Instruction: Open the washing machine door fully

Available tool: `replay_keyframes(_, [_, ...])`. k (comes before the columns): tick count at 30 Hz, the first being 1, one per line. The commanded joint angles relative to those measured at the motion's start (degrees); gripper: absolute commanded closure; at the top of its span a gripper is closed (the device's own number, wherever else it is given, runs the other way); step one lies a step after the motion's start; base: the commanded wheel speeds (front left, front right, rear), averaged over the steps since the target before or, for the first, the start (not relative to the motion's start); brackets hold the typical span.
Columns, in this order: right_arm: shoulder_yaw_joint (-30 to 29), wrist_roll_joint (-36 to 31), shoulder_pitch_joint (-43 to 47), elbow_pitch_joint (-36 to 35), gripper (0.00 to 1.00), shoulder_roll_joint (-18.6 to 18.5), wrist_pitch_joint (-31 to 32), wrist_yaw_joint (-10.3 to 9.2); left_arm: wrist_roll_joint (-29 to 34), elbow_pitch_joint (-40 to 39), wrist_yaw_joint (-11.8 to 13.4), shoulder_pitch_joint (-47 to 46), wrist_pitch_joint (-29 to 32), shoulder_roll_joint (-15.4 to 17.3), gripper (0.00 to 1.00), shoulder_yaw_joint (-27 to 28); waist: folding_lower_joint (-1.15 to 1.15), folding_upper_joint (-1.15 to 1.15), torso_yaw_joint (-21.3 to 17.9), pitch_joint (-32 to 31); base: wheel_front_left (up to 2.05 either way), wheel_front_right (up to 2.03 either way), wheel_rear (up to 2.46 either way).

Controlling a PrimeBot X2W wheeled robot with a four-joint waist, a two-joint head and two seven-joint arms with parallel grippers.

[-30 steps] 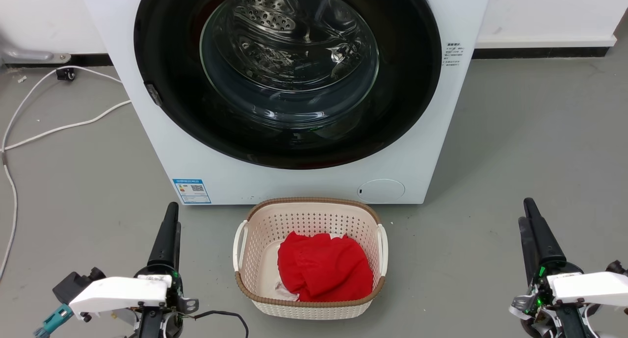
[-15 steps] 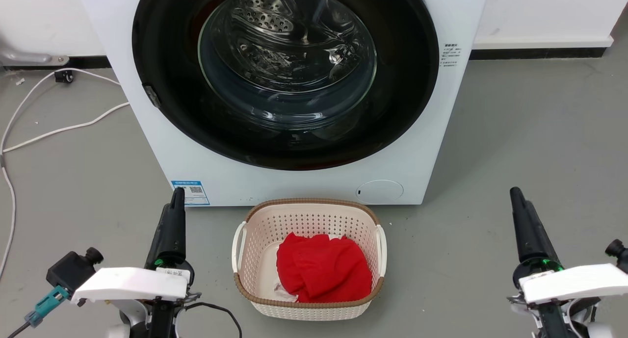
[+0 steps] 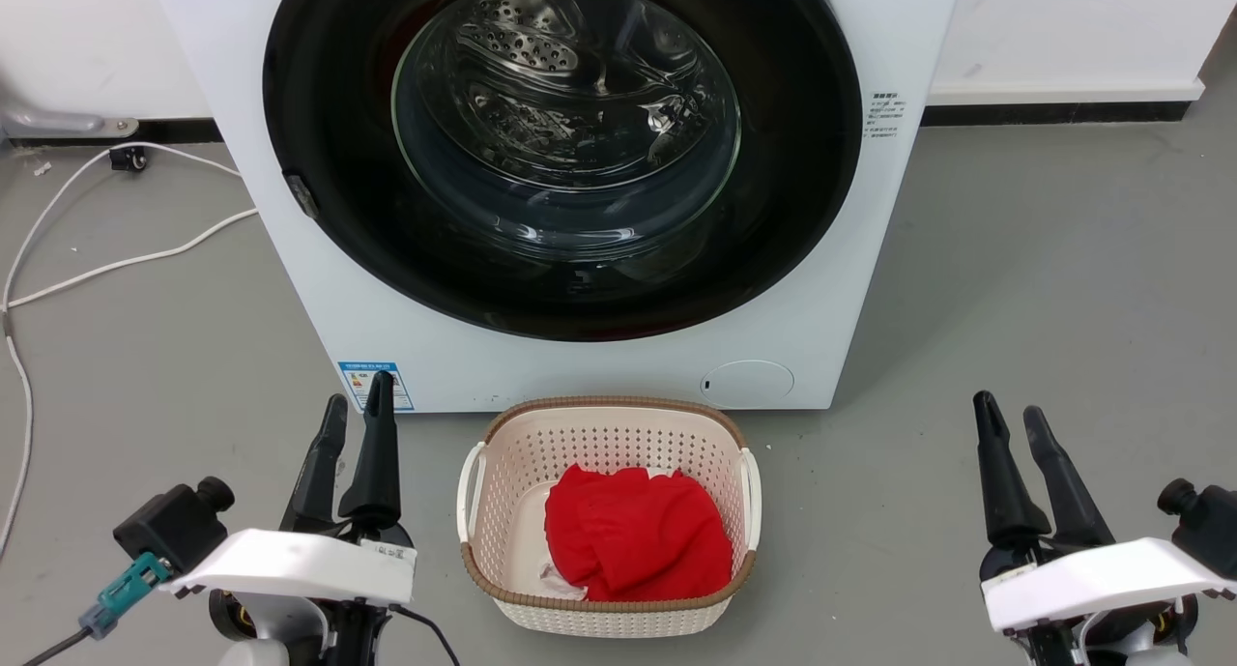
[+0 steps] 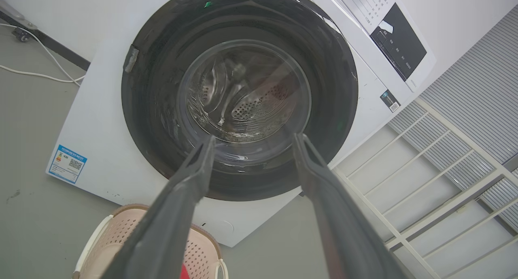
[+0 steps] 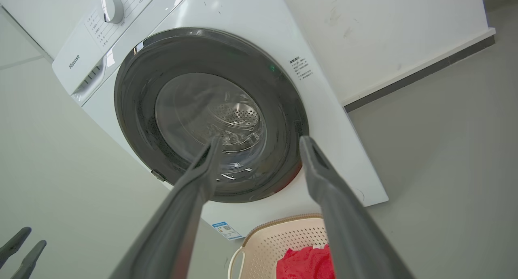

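Two open, empty hands show in my head view, left hand [image 3: 359,390] and right hand [image 3: 1009,405], low and well short of the shut door [image 3: 802,163] on the washer [image 3: 580,366]. A basket [image 3: 609,405] of red cloth [image 3: 633,531] stands between them, just before the washer. Left wrist view: my spread fingers [image 4: 182,198] frame the door. Right wrist view: likewise, with the basket below.
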Motion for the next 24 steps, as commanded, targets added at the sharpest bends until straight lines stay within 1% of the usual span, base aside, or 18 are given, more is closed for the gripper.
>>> replay_keyframes(1, [0.17, -2.82, 0.06, -0.64, 0.00, -0.07, -0.67, 0.00, 2.58, -0.94, 0.09, 0.14, -0.70, 0.17, 0.00, -0.33, 0.00, 0.00, 0.00, -0.08, 0.00, 0.00, 0.00])
replay_keyframes(9, [0.83, -10.16, 0.63, -0.35, 0.00, -0.04, -2.04, 0.00, 10.02, -1.00, 1.76, 0.64, -2.07, 0.62, 0.00, -1.18, 0.00, 0.00, -0.08, -0.19, 0.00, 0.00, 0.00])
replay_keyframes(24, [1.16, -20.34, 1.13, -0.57, 0.00, -0.01, -2.61, 0.00, 19.64, -1.06, 4.50, 1.20, -4.23, 1.99, 0.00, -3.25, 0.00, 0.00, -0.18, -0.29, 0.00, 0.00, 0.00])
